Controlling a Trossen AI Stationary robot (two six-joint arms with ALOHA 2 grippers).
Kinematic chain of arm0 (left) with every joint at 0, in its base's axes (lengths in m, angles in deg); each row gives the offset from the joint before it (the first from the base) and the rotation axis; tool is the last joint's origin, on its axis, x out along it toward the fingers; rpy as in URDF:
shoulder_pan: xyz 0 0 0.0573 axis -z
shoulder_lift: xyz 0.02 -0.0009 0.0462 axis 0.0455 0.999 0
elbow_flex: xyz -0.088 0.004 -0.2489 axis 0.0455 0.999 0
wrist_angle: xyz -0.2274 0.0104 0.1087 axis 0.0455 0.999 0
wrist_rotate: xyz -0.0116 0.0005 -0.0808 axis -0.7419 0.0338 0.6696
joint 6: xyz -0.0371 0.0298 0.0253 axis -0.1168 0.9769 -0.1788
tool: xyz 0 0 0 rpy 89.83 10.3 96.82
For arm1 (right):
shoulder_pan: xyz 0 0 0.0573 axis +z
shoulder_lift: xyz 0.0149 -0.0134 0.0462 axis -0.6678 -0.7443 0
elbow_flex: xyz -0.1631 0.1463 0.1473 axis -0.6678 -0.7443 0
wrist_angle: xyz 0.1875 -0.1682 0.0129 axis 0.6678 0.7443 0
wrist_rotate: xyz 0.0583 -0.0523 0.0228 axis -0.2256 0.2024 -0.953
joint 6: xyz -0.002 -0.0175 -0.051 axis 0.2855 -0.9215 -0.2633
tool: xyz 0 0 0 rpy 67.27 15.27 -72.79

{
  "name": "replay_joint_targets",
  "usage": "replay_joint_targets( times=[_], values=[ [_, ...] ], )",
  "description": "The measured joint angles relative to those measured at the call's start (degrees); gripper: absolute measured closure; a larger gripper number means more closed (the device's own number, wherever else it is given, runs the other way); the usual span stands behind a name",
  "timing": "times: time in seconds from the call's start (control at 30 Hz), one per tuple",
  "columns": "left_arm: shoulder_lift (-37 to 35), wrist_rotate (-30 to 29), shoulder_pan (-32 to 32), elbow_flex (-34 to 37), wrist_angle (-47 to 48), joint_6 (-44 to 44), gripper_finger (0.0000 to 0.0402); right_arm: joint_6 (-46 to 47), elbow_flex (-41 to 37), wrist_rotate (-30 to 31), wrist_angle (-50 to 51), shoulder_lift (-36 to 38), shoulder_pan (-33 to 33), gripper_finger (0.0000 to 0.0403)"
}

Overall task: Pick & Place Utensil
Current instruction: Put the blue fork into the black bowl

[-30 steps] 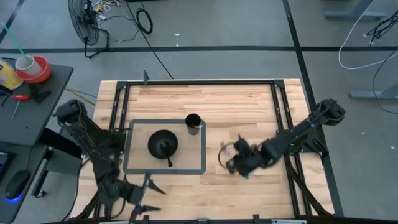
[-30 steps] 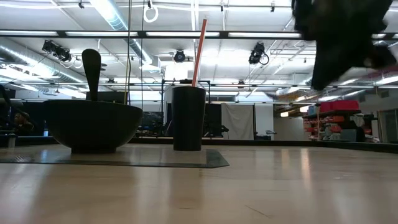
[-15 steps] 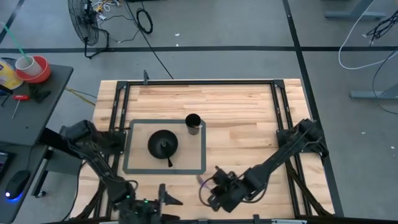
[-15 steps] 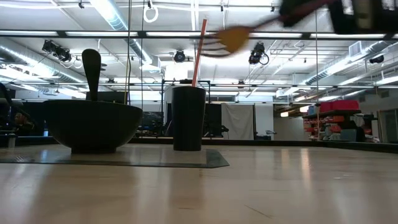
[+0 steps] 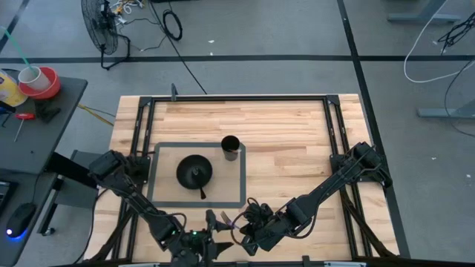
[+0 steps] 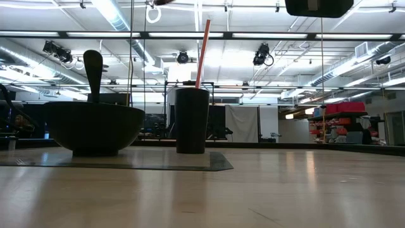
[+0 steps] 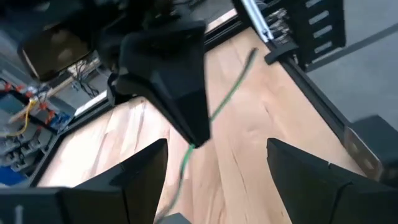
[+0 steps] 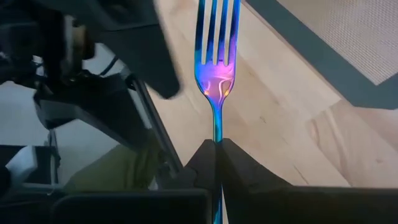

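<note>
The high view shows us a wood table (image 5: 282,126) with both arms down at its near edge. The right gripper (image 5: 245,230) sits close to the left gripper (image 5: 211,236) there, and the two nearly meet. In the right wrist view we see the right gripper (image 8: 216,152) pinched tight on the thin handle of a fork (image 8: 216,68). The fork is shiny, blue and purple with a bit of orange, and its prongs point straight away from the fingers. It is up in the air over the bare wood, not lying on it. In the left wrist view the left gripper (image 7: 214,168) has its two fingers (image 7: 146,168) spread wide with nothing between them. Just past them we see a dark part of the other arm and a thin green line that may be the fork, seen from the side. A grey mat (image 5: 230,194) lies on the left half of the table. On the mat we see a black bowl (image 5: 194,171) with a dark tool standing in it. Just beside it is a black cup (image 5: 230,147). The low view shows an orange straw (image 6: 202,50) sticking up from the cup.
</note>
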Motion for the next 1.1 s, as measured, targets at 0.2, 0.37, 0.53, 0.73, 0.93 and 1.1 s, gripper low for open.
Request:
replay_joint_targets(
  times=[0.2, 0.37, 0.53, 0.73, 0.93, 1.1],
  values=[
    [0.00, 1.06, -2.15, 0.00, 1.87, -3.15, 0.0135, -0.53, 0.00, -0.03, -0.42, 0.00, -0.02, 0.0393],
    [-0.02, 1.08, -3.69, 0.02, 6.85, -7.44, 0.0181, -1.48, -0.04, -0.01, -0.19, 0.00, -0.11, 0.0393],
    [-0.02, 1.11, -4.51, 0.02, 7.30, -7.55, 0.0245, -1.52, -0.07, -0.03, -0.03, 0.00, -0.24, 0.0393],
    [-0.02, 1.10, -4.77, 0.02, 7.61, -7.34, 0.0327, -1.94, -0.06, -0.06, -0.23, 0.00, -0.28, 0.0393],
    [-0.02, 1.58, -4.71, 0.07, 8.16, -6.99, 0.0391, -2.42, -0.07, 0.34, -0.61, 0.02, -0.35, 0.0394],
    [-0.02, 1.40, -4.68, 0.07, 8.26, -7.00, 0.0387, -3.44, -0.07, 0.32, -1.40, 0.02, -0.33, 0.0394]
  ],
)
